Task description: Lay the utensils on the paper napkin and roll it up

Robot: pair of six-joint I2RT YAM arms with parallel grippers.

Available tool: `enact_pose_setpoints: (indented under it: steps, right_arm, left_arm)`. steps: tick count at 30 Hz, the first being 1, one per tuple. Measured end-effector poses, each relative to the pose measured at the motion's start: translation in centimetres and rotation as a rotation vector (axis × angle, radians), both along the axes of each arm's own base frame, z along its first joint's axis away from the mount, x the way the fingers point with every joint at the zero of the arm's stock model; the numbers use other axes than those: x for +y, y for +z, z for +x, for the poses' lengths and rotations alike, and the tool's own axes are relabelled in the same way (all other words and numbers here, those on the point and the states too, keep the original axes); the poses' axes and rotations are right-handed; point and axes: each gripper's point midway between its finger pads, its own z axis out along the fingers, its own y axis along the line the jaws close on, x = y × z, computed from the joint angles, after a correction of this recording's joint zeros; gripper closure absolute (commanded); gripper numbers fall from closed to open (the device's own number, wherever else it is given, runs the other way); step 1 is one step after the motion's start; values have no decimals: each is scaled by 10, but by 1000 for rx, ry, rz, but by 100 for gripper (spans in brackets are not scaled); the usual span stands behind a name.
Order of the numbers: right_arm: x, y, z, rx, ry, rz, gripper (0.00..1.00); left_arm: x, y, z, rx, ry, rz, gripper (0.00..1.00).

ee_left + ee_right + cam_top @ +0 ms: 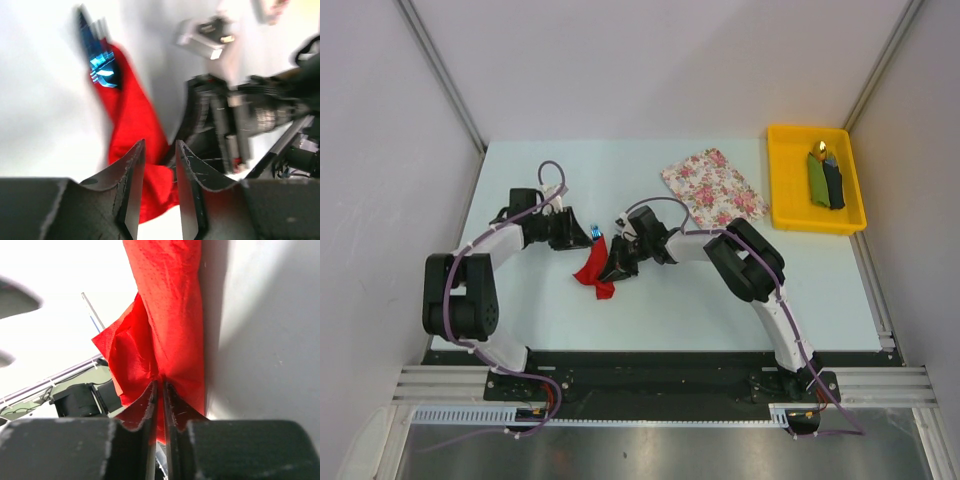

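Note:
The red paper napkin (593, 273) lies crumpled and partly folded at the table's middle. Blue utensil tips (596, 234) stick out at its far end, also in the left wrist view (100, 65); the pink-purple ones are hidden. My right gripper (617, 268) is shut on the napkin's edge (167, 315), which bunches up at the jaw tips (160, 387). My left gripper (578, 232) is by the utensil tips. Its jaws stand a little apart (159, 150) with nothing pinched; the napkin (135, 125) lies beyond them.
A floral cloth (713, 186) lies at the back right of middle. A yellow tray (780, 190) at the far right holds green and dark rolls (825, 178). Walls close in on both sides.

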Motion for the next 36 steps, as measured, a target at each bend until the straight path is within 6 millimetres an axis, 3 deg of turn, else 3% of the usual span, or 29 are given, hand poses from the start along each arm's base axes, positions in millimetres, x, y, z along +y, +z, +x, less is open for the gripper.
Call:
enact_pose_setpoints:
  steps: [4, 13, 19, 25, 36]
  right_arm:
    - [0, 1, 0, -1, 1, -2, 83]
    - [0, 1, 1, -3, 1, -9, 83]
    - [0, 1, 1, -3, 1, -10, 82]
    - [1, 3, 2, -8, 5, -4, 79]
    - [6, 7, -3, -10, 16, 7, 80]
  left_arm:
    - [-11, 17, -2, -42, -37, -46, 67]
    - [-25, -14, -48, 117, -102, -57, 73]
    - [-11, -40, -65, 203, -108, 50, 86]
    - [3, -63, -75, 276, -113, 145, 92]
    - [5, -64, -74, 287, -116, 159, 98]
